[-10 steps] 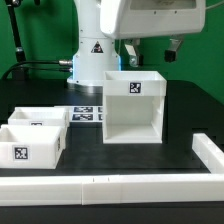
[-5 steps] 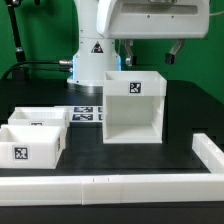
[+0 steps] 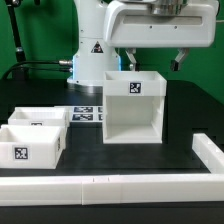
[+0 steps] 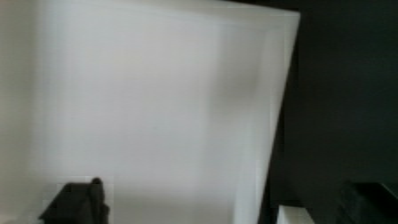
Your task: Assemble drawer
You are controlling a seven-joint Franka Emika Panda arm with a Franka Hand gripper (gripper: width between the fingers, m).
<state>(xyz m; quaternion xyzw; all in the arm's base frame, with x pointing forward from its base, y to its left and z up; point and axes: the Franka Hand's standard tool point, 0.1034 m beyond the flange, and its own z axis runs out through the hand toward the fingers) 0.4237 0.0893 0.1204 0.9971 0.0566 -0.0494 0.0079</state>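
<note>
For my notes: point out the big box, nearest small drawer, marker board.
Big box [image 3: 135, 120], exterior view, lower middle.
Nearest small drawer [image 3: 20, 154], exterior view, tagged front.
Marker board [image 3: 88, 113], exterior view, tagged top.

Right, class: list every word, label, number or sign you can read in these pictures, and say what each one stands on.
No words, brands or numbers are readable in either view.
A warning triangle on the robot base: its symbol is too small to read.
Black-and-white marker tags, patterns not text: on the drawer box, the small drawer and the marker board.
Wrist view: nothing printed shows.
</note>
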